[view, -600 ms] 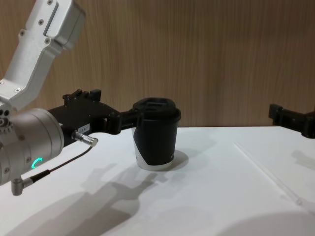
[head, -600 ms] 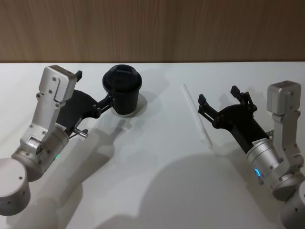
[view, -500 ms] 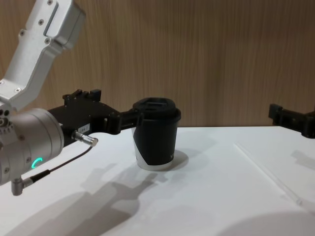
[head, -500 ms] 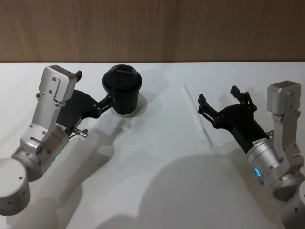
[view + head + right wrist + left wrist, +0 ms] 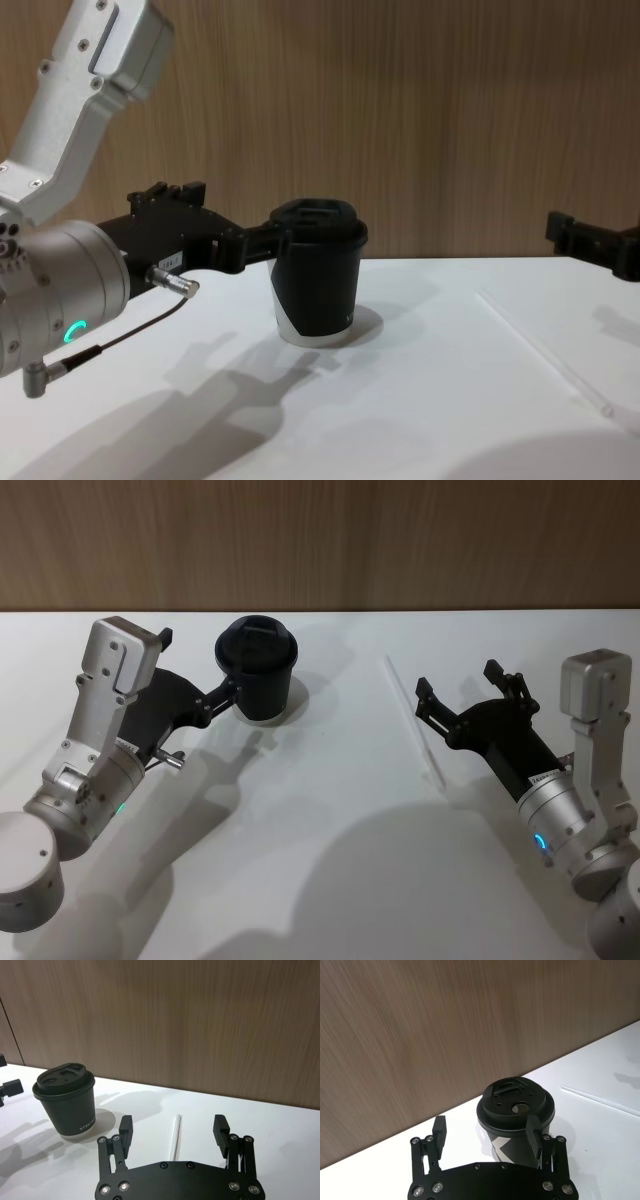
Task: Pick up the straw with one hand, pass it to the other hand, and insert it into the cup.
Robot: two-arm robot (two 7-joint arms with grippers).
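A plain white table (image 5: 340, 720) runs back to a brown wood-grain wall (image 5: 320, 540) behind it.

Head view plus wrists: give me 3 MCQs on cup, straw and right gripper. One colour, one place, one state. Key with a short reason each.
1. The cup has a lid that is:
A. white
B. black
C. red

2. The straw is:
A. lying flat on the table, just ahead of the right gripper
B. standing in the cup
C. propped against the wall

3. The right gripper is:
A. shut on the straw
B. open, holding nothing
C. shut on the cup

Key:
1 B: in the head view the domed lid is as dark as the cup body.
2 A: the head and chest views show it flat on the white tabletop, apart from the cup.
3 B: the right wrist view shows the fingers spread wide, with the straw on the table between them, ungripped.

The left gripper is open beside the cup.
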